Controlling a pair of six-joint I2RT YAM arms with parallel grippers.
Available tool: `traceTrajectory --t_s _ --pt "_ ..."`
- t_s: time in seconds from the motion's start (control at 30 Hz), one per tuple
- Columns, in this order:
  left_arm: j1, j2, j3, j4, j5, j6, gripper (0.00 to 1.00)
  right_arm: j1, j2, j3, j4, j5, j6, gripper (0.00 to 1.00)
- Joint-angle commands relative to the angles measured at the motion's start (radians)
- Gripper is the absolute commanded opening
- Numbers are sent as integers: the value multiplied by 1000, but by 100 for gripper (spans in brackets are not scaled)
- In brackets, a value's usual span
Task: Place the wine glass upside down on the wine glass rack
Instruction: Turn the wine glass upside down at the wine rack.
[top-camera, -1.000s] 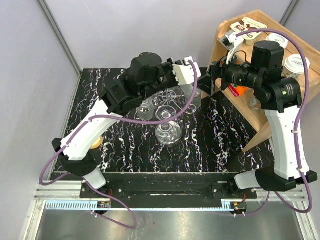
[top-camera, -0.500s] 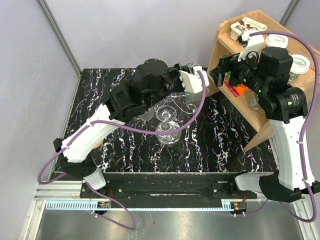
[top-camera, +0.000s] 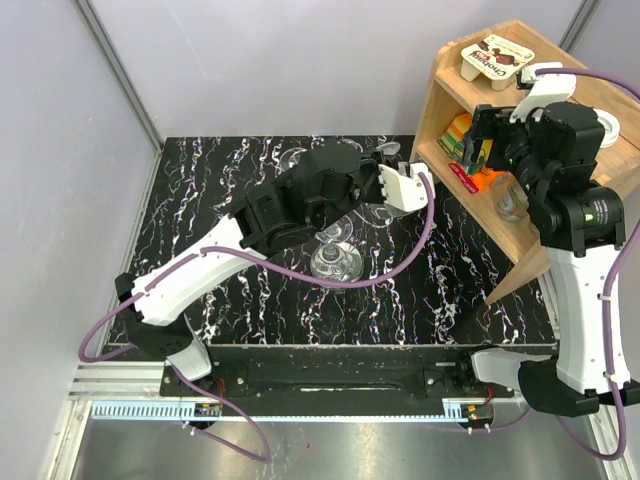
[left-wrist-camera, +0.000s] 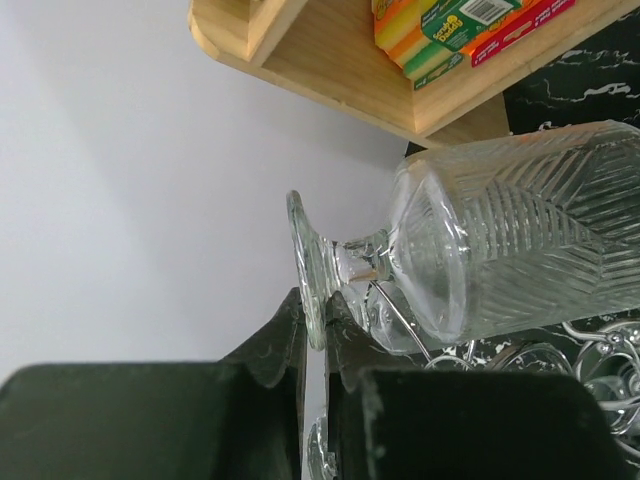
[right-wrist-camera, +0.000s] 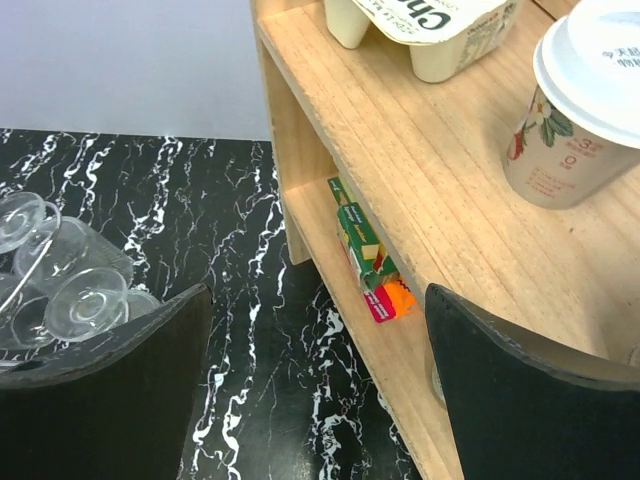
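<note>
Wine glass (left-wrist-camera: 520, 230): ribbed, rigid, slick, fragile, likely bowl-heavy. Hangs upside down just above wine glass rack (left-wrist-camera: 598, 340). Left gripper (left-wrist-camera: 312, 318) clamped on foot rim, a thin hold; stem looks safer. Right gripper (right-wrist-camera: 315, 390) spread, empty, near wooden shelf (right-wrist-camera: 400, 150).

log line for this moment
left pincer: shut on wine glass foot | wine glass: close to rack arms, seating unclear | right pincer: open, empty, near wooden shelf
</note>
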Motion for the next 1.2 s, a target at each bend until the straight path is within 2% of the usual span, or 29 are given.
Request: traceTrajectory --t_s 0.0,0.8,1.17 --pt "-20 -37 -3 186 -63 52 0 -20 -27 -29 41 27 12 92" --pt "-129 28 -182 419 -235 188 0 -57 -53 -96 37 -27 6 94" --pt "-137 15 -241 412 -267 208 0 -60 -56 -115 38 -45 4 95"
